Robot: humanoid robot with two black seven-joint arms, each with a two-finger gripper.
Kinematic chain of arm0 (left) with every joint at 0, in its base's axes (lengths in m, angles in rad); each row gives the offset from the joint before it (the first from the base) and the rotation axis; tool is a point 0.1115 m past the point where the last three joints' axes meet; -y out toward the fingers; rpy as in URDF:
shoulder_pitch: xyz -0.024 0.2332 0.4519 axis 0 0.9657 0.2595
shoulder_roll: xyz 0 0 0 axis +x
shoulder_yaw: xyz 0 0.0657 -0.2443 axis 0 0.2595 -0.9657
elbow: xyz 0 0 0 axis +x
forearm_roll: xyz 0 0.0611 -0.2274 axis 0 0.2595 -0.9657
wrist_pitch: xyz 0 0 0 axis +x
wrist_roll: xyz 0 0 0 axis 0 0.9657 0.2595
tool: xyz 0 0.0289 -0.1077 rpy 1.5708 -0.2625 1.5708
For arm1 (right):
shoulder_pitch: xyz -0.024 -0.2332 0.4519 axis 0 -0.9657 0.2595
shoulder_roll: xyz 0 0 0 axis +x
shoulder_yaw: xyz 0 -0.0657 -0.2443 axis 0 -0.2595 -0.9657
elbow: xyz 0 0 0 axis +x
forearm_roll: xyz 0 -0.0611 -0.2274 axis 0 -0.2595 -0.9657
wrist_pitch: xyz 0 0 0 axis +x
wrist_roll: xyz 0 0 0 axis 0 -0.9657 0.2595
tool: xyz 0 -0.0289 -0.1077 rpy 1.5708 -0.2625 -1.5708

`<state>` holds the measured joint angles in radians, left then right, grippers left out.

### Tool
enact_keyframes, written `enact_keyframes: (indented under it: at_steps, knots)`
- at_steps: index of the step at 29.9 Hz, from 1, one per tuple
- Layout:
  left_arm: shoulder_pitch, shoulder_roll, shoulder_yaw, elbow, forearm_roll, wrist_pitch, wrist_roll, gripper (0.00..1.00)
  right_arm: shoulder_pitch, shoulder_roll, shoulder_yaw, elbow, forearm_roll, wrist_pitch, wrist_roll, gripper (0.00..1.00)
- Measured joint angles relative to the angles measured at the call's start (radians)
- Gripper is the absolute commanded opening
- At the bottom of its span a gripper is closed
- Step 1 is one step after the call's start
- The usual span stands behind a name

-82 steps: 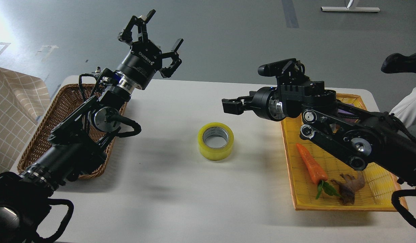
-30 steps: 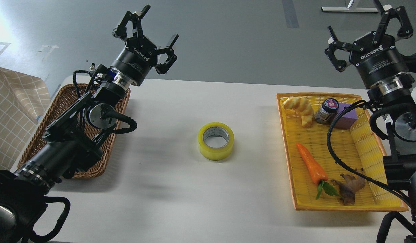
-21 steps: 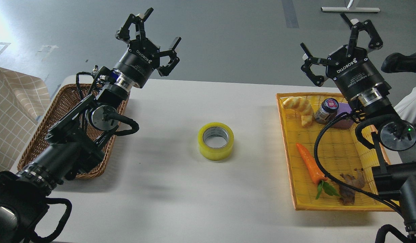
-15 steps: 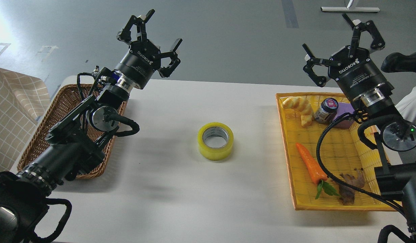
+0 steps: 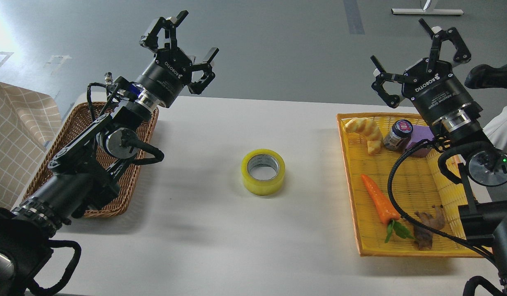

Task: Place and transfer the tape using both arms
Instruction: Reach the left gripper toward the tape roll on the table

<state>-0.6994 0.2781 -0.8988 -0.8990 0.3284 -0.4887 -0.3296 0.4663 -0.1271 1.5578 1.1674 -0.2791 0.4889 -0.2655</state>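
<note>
The tape (image 5: 263,171), a yellow translucent roll with a grey-white core, lies flat on the white table (image 5: 220,230) near its middle. My left gripper (image 5: 180,43) is raised high above the table's far left, fingers spread open and empty, well away from the tape. My right gripper (image 5: 420,51) is raised above the far right, over the back of the yellow tray, fingers spread open and empty. Neither gripper touches the tape.
A brown wicker basket (image 5: 78,135) sits at the left under my left arm. A yellow tray (image 5: 405,250) at the right holds a croissant (image 5: 364,129), a small jar (image 5: 397,133), a purple block (image 5: 420,137), a carrot (image 5: 378,199) and a brown figure (image 5: 428,230). Checked cloth (image 5: 15,135) lies far left.
My right arm swung up from over the table and tray to a raised pose at the far right. My left gripper shifted only slightly. The tape has not moved.
</note>
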Motion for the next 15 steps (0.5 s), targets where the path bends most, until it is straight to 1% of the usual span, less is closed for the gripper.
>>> enact_keyframes:
  at_steps: [11,15]
  knots:
    - [-0.005,0.004,0.001,0.0,0.001,0.0,0.004,0.98,0.0,-0.002,0.002,-0.004,-0.001,0.0,0.0,1.0]
    - [-0.03,0.014,0.004,-0.005,0.096,0.0,0.001,0.98,0.0,-0.009,0.002,-0.007,-0.002,0.0,0.0,1.0]
